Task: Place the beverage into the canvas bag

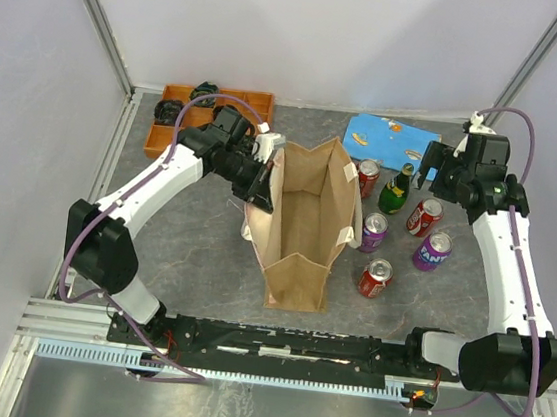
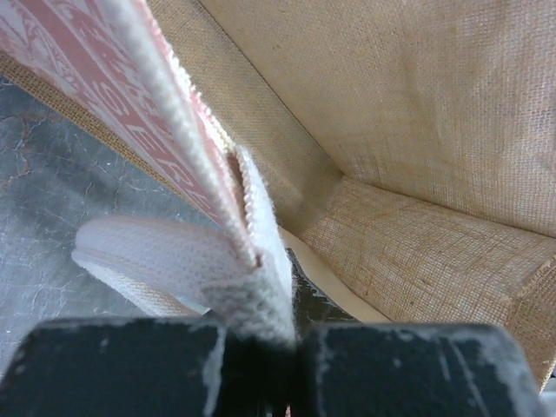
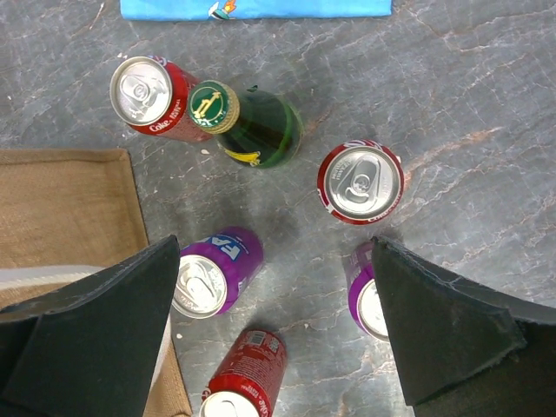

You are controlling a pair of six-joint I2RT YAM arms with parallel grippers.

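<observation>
Clamped in my left pincer [image 2: 261,339] sits the white handle [image 2: 248,261] of the canvas bag [image 2: 417,130], while my right pincer [image 3: 274,313] hangs wide open and empty above 5 cans [image 3: 360,182].

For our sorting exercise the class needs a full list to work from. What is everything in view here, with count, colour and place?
canvas bag: one, tan with white handles, standing open at the table's centre
red cans: three, right of the bag
purple cans: two, among the red ones
green bottle: one, dark green with a gold cap, between the two farther red cans
blue sheet: one, flat, at the far edge behind the drinks
orange tray: one, far left corner
dark items: at least two, black, in the tray, too small to identify
table: one, grey marbled
left gripper: shut on the bag's white handle
right gripper: open, above the drinks
</observation>
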